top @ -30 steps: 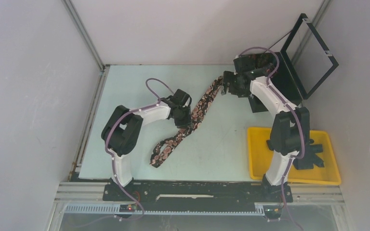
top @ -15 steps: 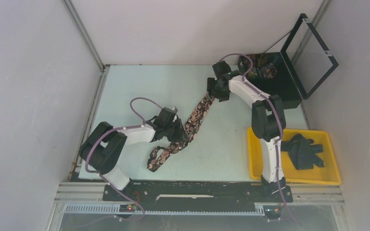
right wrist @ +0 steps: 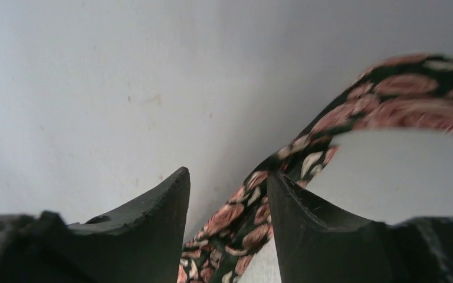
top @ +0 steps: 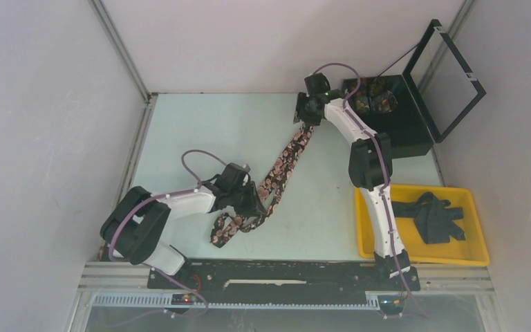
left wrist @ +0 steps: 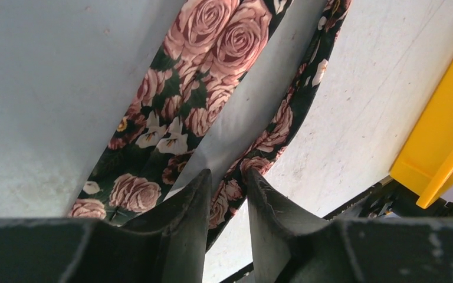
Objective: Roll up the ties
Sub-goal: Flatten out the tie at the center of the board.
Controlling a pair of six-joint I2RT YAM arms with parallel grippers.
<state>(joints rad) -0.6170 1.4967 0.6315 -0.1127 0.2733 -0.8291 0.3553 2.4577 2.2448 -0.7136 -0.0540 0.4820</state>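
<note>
Floral tie nipped between left fingers, loose between parted right fingers

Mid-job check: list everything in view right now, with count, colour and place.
tie: 1, black with pink roses, lying diagonally across the table
dark ties: heap, count unclear, in the tray
tray: 1, yellow, near right
box: 1, black, lid open, far right
patterned fabric: count unclear, inside the box
table: 1, pale green
left gripper: 1, black, astride the tie's near part
right gripper: 1, black, open, astride the tie's far end
</note>
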